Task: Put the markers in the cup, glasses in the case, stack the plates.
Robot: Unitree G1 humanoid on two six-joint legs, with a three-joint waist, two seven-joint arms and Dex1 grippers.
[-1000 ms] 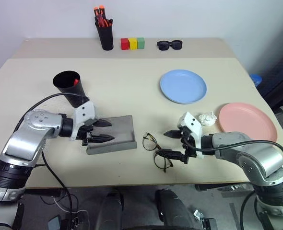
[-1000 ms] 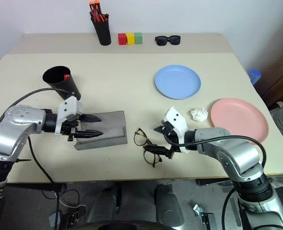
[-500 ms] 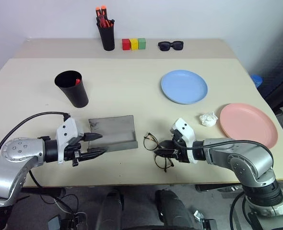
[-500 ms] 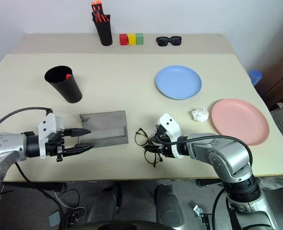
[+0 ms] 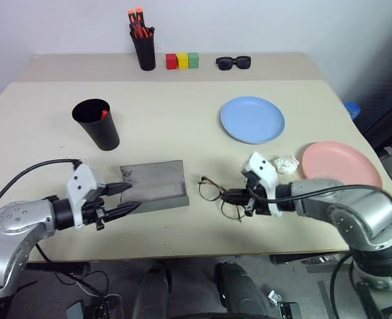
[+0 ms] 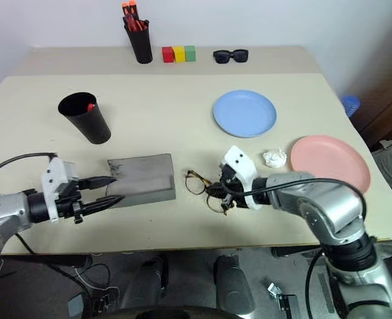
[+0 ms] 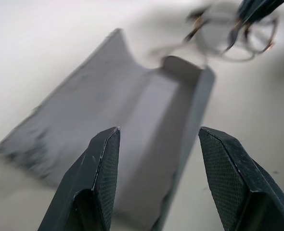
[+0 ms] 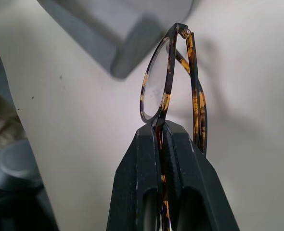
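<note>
- Now the right tool (image 6: pixel 217 194) is pinching the glasses (image 5: pixel 221 194) by the frame.
- Left tool (image 5: pixel 121 200) is waiting wide beside the open case (image 5: pixel 155 184); a level carry should seat them.

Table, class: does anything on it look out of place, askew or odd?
A crumpled white wad lies between the pink plate and the right gripper, and looks like litter. The case lies open, slightly askew to the table edge. The glasses are pinched at the bridge, tilted.
</note>
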